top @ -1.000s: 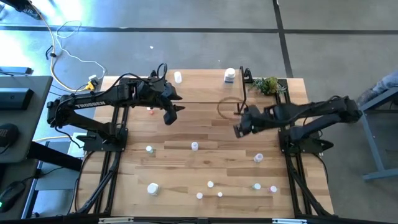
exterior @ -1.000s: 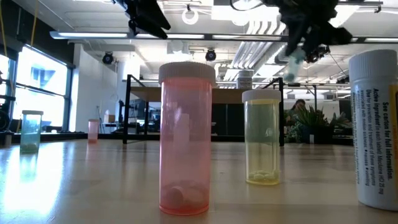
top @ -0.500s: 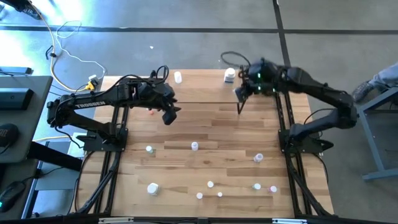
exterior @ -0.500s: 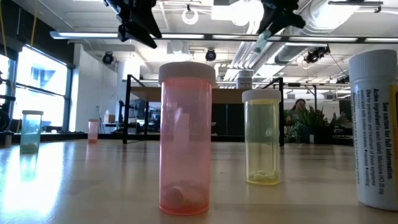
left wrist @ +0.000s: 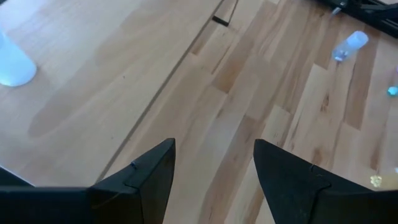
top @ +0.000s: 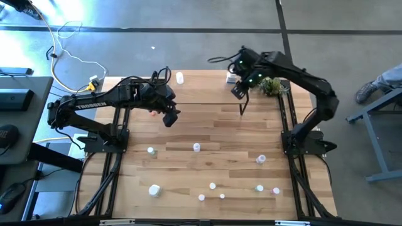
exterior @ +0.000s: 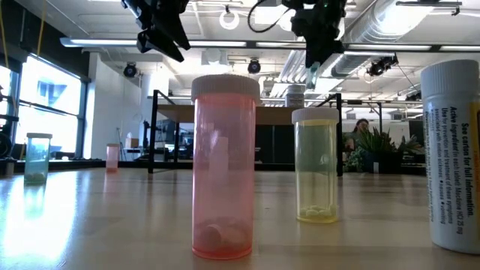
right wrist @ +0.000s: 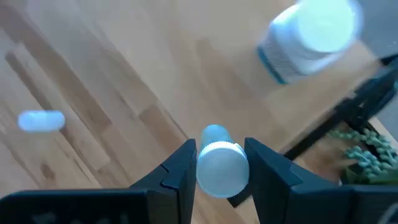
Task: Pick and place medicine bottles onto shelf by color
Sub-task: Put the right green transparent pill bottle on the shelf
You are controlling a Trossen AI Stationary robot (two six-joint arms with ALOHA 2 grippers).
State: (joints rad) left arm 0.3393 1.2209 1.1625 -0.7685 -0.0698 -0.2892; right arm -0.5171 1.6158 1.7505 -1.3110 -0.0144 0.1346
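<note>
Bottle [right wrist: 221,167], white-capped, is clamped between my right gripper [top: 237,91] fingers above the shelf [top: 207,88] at the upper centre of the high view. My left gripper [top: 169,115] hangs parted and empty at centre left.

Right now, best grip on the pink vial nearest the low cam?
Grip the pink vial on its straight body just under the white cap, coming down from above with fingers closing across the sides. It stands upright on the table, and the yellow vial stands apart from it, so both sides look open.
</note>
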